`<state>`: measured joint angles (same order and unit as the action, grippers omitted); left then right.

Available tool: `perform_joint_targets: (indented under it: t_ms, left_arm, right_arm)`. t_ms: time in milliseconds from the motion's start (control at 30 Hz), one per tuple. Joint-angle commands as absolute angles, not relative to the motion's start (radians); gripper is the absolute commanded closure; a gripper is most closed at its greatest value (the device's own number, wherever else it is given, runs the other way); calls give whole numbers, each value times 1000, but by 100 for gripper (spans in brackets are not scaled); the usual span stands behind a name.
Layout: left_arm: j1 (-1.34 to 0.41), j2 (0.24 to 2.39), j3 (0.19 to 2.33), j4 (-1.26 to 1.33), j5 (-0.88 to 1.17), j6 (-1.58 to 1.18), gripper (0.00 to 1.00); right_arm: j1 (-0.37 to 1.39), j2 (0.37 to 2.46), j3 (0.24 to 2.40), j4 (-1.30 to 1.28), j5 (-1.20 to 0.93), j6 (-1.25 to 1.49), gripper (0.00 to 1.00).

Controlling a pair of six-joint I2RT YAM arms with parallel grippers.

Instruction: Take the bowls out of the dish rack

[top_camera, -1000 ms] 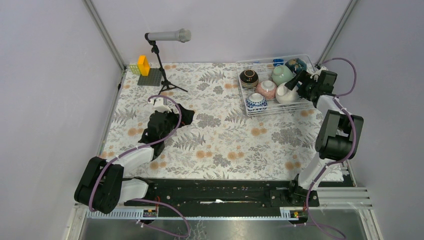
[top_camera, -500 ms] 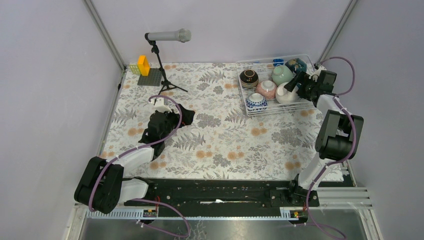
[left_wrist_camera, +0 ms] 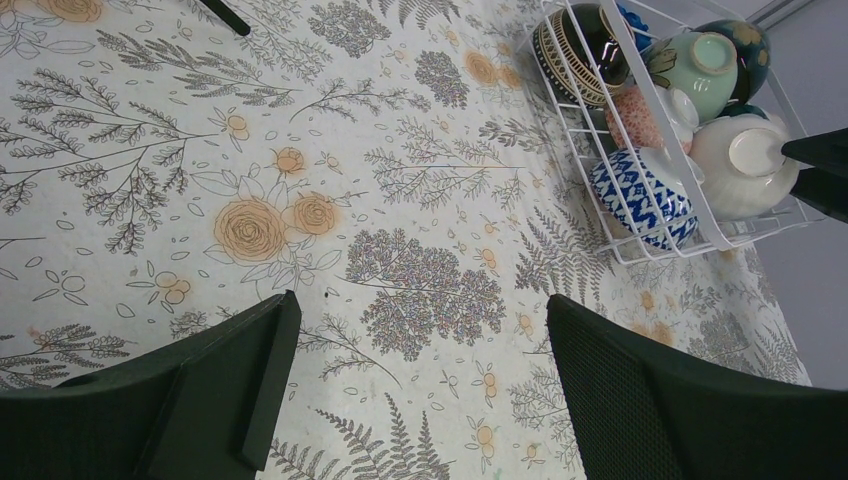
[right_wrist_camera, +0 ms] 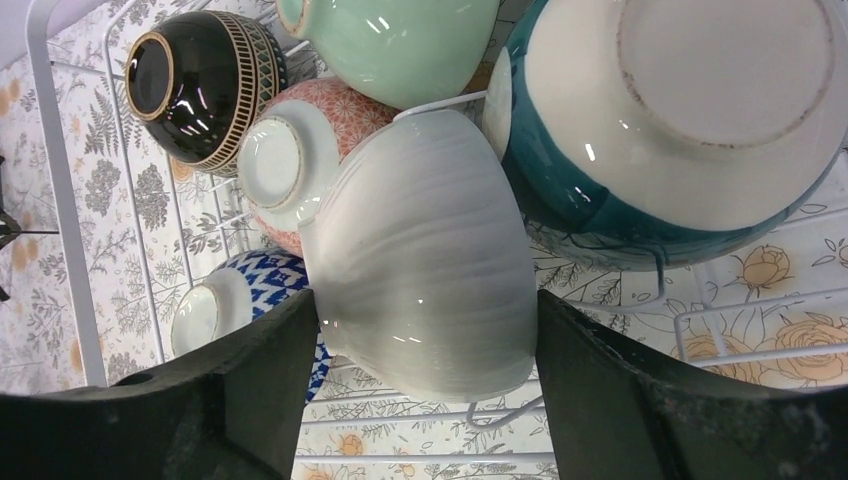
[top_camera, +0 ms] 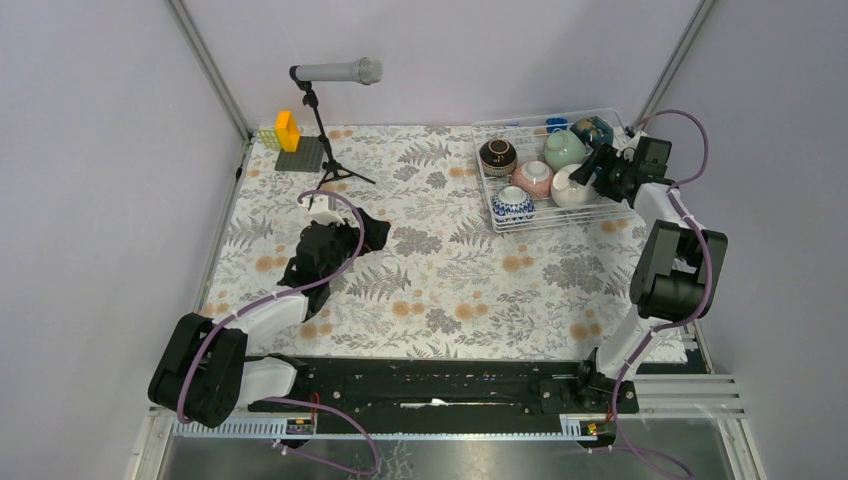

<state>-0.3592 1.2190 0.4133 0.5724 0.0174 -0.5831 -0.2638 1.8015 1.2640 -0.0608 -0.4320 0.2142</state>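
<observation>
At white bowl (top_camera: 570,188), right arm (top_camera: 658,203) outstretched

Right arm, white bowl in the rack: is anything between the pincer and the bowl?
Nothing visible. The right pincer straddles the white bowl, with no wire or other bowl in the gaps. The teal bowl and pink bowl sit close beside it in the dish rack.

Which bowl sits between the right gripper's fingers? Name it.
The plain white bowl: the right gripper straddles it. Every other bowl in the dish rack is coloured or patterned and lies outside the fingers.
</observation>
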Motion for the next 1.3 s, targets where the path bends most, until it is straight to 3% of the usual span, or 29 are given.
perform_joint_targets:
  t_ms: [0, 500, 967, 1100, 1267]
  left_arm:
    - [-364, 1198, 460, 601, 7, -570, 1]
    - [-364, 1194, 465, 597, 14, -578, 1]
    - [-364, 1216, 474, 601, 36, -578, 1]
    - [-365, 1217, 474, 601, 36, -578, 1]
    - [-367, 1237, 482, 605, 47, -581, 1]
  right_arm:
    - [-216, 1744, 1340, -178, -357, 202, 31]
    - [-117, 1621, 1407, -252, -225, 163, 31]
    - [-117, 1705, 1428, -308, -477, 151, 29]
    - [-115, 1735, 1440, -334, -411, 164, 25]
    - [-115, 1743, 1421, -336, -403, 155, 29]
